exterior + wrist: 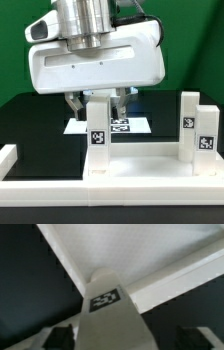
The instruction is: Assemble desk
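Note:
The white tabletop (140,162) lies flat near the front, underside up. Three white tagged legs stand upright on it: one at the exterior view's left (98,135) and two at its right (188,120) (207,137). My gripper (97,108) is straight above the left leg, with a finger on each side of its top. In the wrist view the leg (104,308) runs up between the fingers (60,338), and a dark gap shows beside the other finger. The jaws stand open around it. The tabletop's rim (170,283) crosses behind. A fourth leg is not in view.
The marker board (125,125) lies on the black table behind the left leg. A low white border rail (8,155) runs along the exterior view's left and another along the front (110,195). A green wall is behind.

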You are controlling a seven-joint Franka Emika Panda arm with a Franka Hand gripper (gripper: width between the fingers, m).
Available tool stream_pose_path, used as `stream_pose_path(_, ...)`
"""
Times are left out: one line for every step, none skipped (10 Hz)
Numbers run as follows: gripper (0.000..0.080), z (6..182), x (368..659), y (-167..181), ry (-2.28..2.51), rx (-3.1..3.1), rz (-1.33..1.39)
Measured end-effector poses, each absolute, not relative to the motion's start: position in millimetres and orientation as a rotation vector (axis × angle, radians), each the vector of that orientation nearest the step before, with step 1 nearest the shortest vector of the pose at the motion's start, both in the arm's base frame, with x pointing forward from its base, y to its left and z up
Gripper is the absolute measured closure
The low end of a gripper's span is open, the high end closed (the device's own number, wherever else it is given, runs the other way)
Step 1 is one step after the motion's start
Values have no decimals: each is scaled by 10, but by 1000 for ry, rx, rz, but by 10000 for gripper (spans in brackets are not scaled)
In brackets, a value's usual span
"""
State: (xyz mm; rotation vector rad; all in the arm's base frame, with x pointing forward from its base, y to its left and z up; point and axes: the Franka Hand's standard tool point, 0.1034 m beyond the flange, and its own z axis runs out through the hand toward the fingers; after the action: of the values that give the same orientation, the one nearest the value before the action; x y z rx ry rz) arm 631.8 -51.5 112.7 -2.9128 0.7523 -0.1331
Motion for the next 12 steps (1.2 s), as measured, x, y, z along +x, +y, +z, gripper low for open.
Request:
stream_pose_path(446,1118,6313,-520,869,-2878,-123)
stream_pose_path(503,1114,6304,-554,989,-2841,-114)
stream_pose_path(503,1110,6307,-551,1139,-2781,-98)
stream_pose_path(504,1106,6331,-555,1414,-2646,-53)
stream_pose_path(504,1102,6347,-569,1694,-2448,-17)
stream_pose_path(504,1103,6348,-583,1907,-2247,17)
stream_pose_path(504,1105,6350,-615,2035,-2116,42)
stream_pose_path(504,1103,6348,-612,2070,-2083,48)
stream_pose_path(504,1102,6348,-604,2086,-2068,51)
stream_pose_path(504,1101,6346,-606,2040,-2113,45)
stream_pose_path(504,1102,6346,-602,2023,-2132,42)
stream_pose_path(504,1103,6350,-573,1723,-2391,-2)
